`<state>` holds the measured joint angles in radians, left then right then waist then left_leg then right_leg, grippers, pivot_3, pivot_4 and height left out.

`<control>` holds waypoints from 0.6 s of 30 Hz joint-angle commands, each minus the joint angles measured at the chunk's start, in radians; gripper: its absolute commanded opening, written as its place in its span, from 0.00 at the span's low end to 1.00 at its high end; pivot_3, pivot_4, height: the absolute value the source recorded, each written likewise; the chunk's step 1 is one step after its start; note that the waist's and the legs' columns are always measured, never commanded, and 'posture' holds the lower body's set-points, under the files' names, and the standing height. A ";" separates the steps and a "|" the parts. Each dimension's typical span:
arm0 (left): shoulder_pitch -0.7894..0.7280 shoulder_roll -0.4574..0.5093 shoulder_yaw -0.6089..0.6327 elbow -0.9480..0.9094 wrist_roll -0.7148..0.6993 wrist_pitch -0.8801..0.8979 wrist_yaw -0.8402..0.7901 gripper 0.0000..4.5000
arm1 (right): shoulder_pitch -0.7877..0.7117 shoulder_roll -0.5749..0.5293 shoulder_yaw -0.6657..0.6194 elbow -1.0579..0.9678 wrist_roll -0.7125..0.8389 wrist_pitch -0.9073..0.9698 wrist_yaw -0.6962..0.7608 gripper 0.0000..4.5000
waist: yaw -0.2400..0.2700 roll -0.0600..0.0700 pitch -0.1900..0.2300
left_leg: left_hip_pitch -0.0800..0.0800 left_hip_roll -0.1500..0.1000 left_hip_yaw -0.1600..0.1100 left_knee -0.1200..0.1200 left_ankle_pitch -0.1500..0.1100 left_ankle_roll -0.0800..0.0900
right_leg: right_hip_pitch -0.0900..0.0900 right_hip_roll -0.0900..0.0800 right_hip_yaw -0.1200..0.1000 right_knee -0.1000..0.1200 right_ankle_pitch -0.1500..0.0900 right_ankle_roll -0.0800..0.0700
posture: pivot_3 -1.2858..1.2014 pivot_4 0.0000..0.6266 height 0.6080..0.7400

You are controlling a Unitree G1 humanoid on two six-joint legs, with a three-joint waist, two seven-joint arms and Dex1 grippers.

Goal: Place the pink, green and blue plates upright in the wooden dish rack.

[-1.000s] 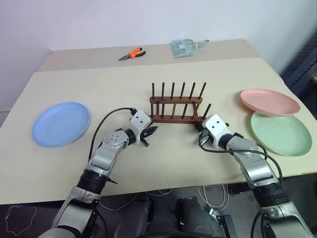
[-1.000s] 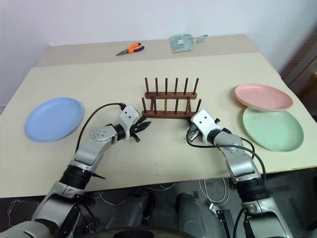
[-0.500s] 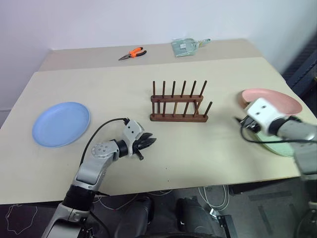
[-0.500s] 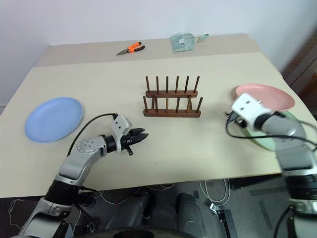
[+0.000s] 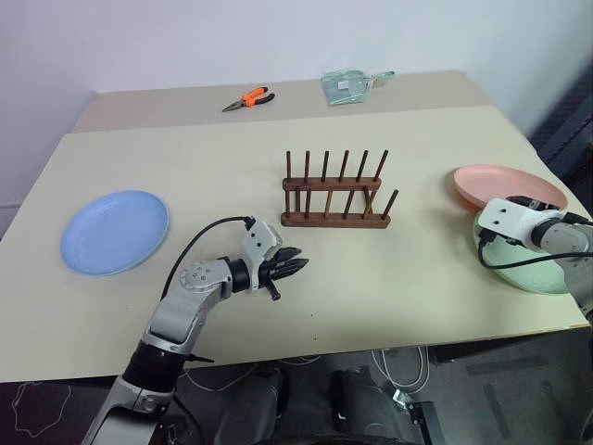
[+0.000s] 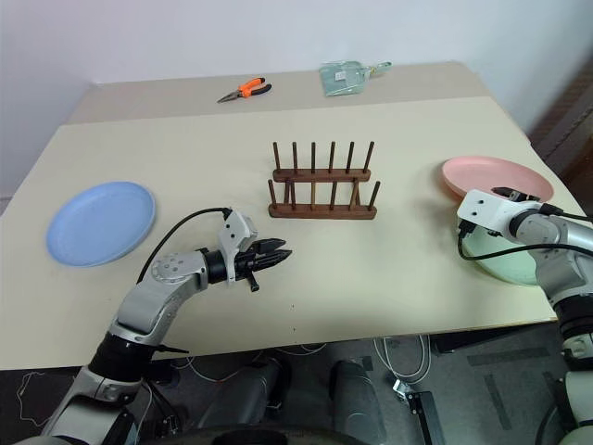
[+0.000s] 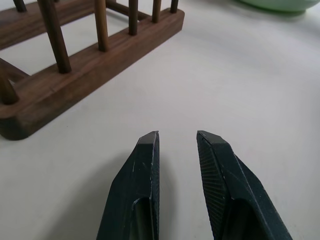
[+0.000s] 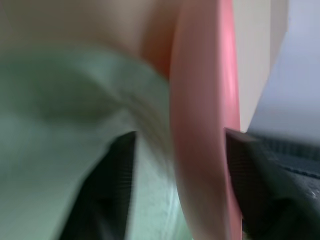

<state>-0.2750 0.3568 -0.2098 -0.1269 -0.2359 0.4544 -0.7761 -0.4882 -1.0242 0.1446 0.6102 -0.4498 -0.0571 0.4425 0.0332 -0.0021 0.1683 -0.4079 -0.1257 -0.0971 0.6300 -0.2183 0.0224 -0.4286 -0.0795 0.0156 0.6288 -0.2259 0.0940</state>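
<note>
The wooden dish rack (image 5: 334, 221) stands with nothing between its pegs at the middle of the table. The blue plate (image 5: 114, 232) lies flat at the far left. At the far right the pink plate (image 5: 510, 184) rests with its near edge over the green plate (image 5: 530, 280). My right gripper (image 8: 180, 135) is open, its fingers either side of the pink plate's rim (image 8: 200, 125), with the green plate (image 8: 60, 125) beside it. My left gripper (image 5: 292, 264) hovers a little in front of the rack (image 7: 90, 75), slightly open (image 7: 177, 135) and holding nothing.
Orange-handled pliers (image 5: 246, 98) and a clear bag with something green in it (image 5: 350, 87) lie on the far table strip. The pink and green plates sit close to the table's right edge.
My right arm swung from the rack's front right corner over to the stacked plates and its gripper opened around the pink rim. My left gripper drew back a little from the rack.
</note>
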 commanded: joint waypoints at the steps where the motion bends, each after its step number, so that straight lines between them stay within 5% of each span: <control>1: 0.021 0.015 0.011 -0.052 -0.009 -0.005 0.004 0.26 | -0.036 -0.013 -0.002 0.020 -0.019 -0.051 -0.032 0.05 | 0.000 0.000 0.000 | 0.000 0.000 0.000 0.000 0.000 0.000 | 0.000 0.000 0.000 0.000 0.000 0.000 | 0.52 0.24 0.91; 8: 0.045 0.040 0.028 -0.075 -0.017 0.003 0.016 0.26 | -0.022 -0.026 -0.115 -0.203 0.087 -0.070 0.002 0.01 | -0.005 0.004 0.002 | 0.000 0.000 0.001 0.000 0.000 0.000 | 0.000 0.000 0.001 0.000 0.000 0.000 | 0.52 0.24 0.91; 11: 0.036 0.041 0.030 -0.060 -0.018 -0.006 0.020 0.26 | -0.027 0.121 -0.260 -0.418 0.374 0.014 0.059 0.01 | -0.016 0.003 0.002 | 0.000 0.001 0.001 0.000 0.000 0.000 | 0.000 0.001 0.001 0.001 0.001 0.002 | 0.52 0.24 0.91; 14: 0.026 0.034 0.029 -0.054 -0.020 -0.012 0.022 0.26 | -0.038 0.312 -0.406 -0.671 0.759 0.322 0.065 0.01 | -0.022 0.001 0.003 | 0.000 0.002 -0.001 0.000 0.000 0.000 | 0.000 0.002 0.000 0.001 0.002 0.004 | 0.52 0.24 0.91; 18: 0.018 0.031 0.025 -0.048 -0.018 -0.021 0.022 0.26 | -0.008 0.491 -0.492 -0.916 1.097 0.601 -0.058 0.01 | -0.015 0.001 0.003 | -0.001 0.001 -0.003 0.001 0.000 0.000 | 0.000 0.001 0.000 0.001 0.002 0.004 | 0.52 0.24 0.91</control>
<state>-0.2445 0.3893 -0.1963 -0.1577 -0.2482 0.4518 -0.7559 -0.4991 -0.5457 -0.2884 -0.2108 0.5285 0.4616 0.4362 0.0183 -0.0011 0.1714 -0.4089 -0.1253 -0.1004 0.6307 -0.2188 0.0233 -0.4285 -0.0788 0.0151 0.6292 -0.2240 0.0975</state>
